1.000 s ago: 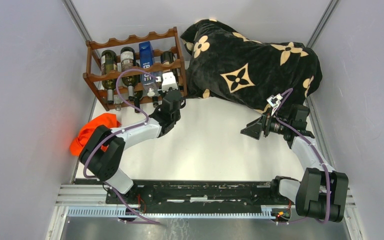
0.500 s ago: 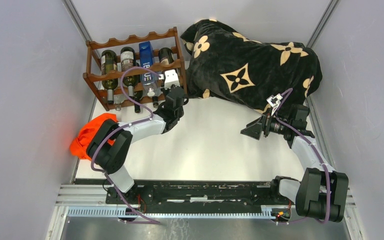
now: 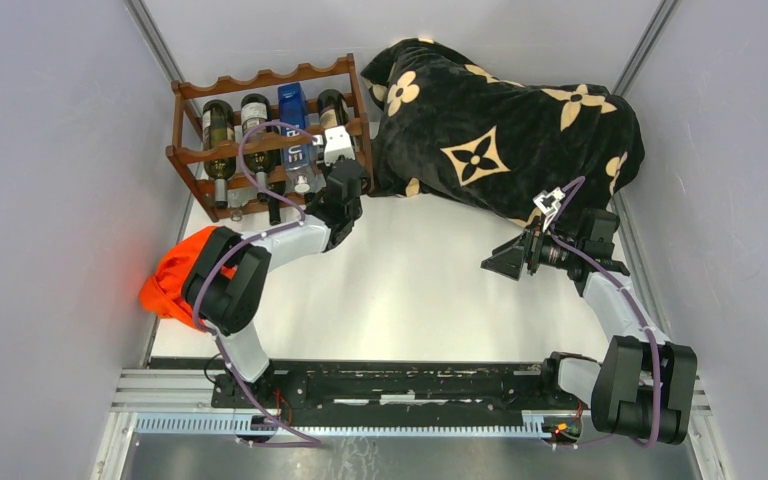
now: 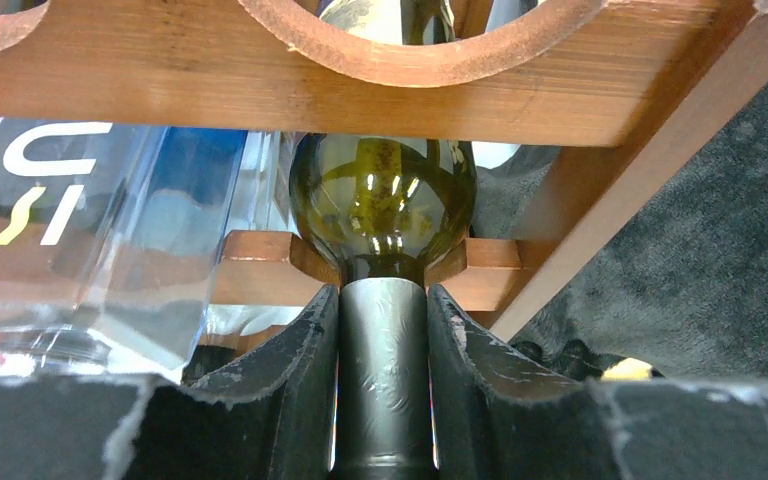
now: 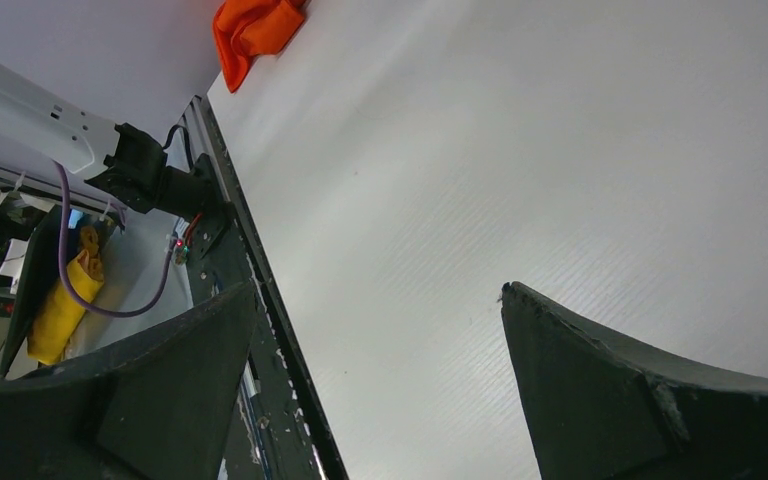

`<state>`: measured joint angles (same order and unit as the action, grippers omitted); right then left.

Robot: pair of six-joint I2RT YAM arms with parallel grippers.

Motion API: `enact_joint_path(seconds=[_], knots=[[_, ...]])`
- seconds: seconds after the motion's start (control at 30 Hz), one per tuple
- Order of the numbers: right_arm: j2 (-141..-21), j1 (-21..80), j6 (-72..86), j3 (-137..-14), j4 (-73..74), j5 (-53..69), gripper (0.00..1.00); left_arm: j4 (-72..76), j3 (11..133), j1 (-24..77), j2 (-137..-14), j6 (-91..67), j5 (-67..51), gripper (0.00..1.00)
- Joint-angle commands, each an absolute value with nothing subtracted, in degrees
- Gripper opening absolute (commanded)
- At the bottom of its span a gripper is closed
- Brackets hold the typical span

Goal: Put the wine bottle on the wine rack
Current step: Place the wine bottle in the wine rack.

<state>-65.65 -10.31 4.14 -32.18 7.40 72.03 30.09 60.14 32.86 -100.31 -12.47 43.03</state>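
The wine bottle point(image 4: 382, 195) lies in the rightmost bay of the wine rack point(image 4: 260, 95). Its shoulder sits in a scallop of the rail, beside a clear blue-labelled bottle point(image 4: 110, 230). My left gripper point(image 4: 382, 300) pinches the neck, I judge to slide it in lengthwise without tipping. The right gripper point(image 5: 378, 290) hangs spread wide above the white table point(image 5: 560, 150), out of the way.

wine rack point(image 3: 265, 77): one
wine bottle point(image 3: 331, 102), dark glass: at least three; lower tier unclear
clear blue-labelled bottle point(image 3: 292, 112): one
black patterned blanket point(image 3: 500, 120): one
orange cloth point(image 3: 165, 285): one
robot arms point(image 3: 282, 244): two
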Motion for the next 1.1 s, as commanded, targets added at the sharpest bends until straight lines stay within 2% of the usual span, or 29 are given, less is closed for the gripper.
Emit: enact_joint_path(seconds=[0.0,0.23,0.3,0.37,0.73,1.07], knots=[[-64.9,-10.6,2.9,-34.9,6.3,73.7,0.98,26.7,62.5,31.5,-102.8,-9.7,39.7,0.02],[-64.9,-10.6,2.7,-34.9,6.4,73.7,0.98,23.0,65.6,30.5,-104.7,-10.7,38.8,0.02],[-64.8,-10.6,2.7,-35.0,6.5,73.7,0.98,22.6,65.5,30.5,-104.5,-11.1,38.6,0.06],[-64.8,-10.6,2.6,-35.0,6.5,73.8,0.98,22.5,65.2,30.5,-104.1,-11.2,38.3,0.02],[-64.6,-10.6,2.4,-35.1,6.8,74.1,0.98,33.4,56.4,31.3,-104.0,-9.4,41.8,0.02],[-64.8,-10.6,2.1,-35.3,7.1,74.3,0.98,33.8,57.6,31.4,-106.4,-9.6,43.9,0.02]])
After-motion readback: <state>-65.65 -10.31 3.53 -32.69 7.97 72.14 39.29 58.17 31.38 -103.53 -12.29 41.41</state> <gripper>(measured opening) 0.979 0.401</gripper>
